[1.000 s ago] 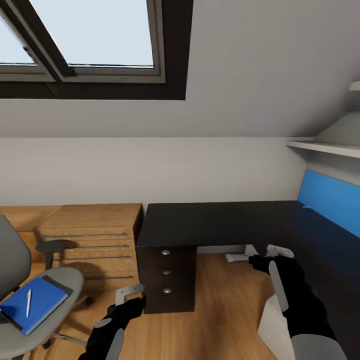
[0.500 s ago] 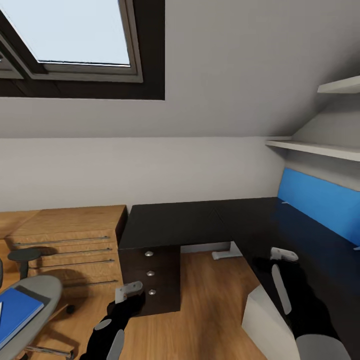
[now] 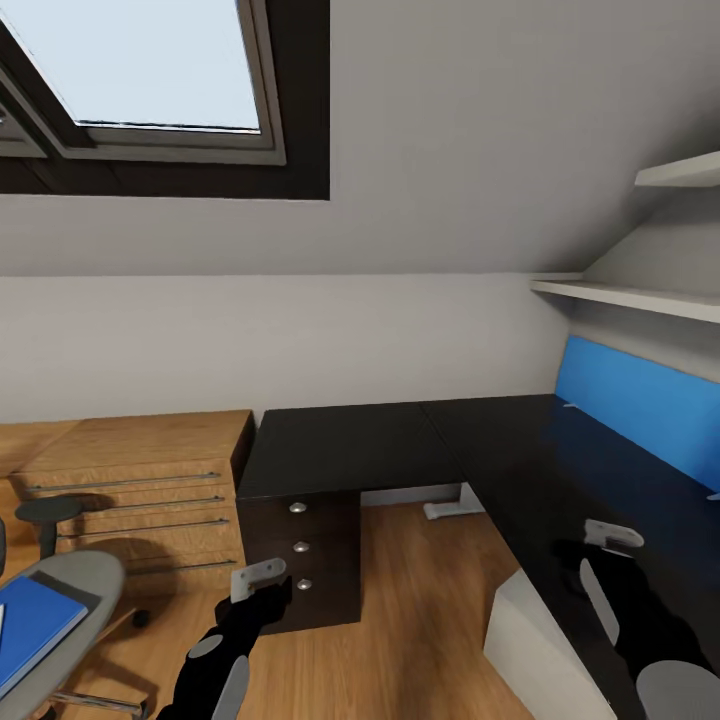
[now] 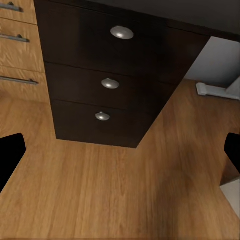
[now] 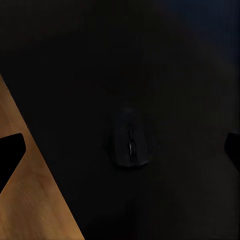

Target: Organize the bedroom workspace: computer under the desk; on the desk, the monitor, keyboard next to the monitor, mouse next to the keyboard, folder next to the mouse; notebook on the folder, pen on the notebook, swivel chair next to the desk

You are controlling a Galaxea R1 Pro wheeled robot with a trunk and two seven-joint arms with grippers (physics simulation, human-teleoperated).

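Mouse [image 5: 131, 141] lies on the black desk [image 3: 520, 470], seen from the right wrist; right gripper [image 5: 120, 150] fingers apart above it. Left gripper [image 3: 258, 580] open over wood floor [image 4: 115, 190], near drawer unit [image 4: 110, 85]. Folder [image 3: 30, 625] on swivel chair [image 3: 70, 590], far left.

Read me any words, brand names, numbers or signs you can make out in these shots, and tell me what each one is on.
No readable text.
The folder cover is plain blue.
The black drawer unit bears only round silver knobs.
The mouse on the desk is dark and blurred; any marking is unreadable.
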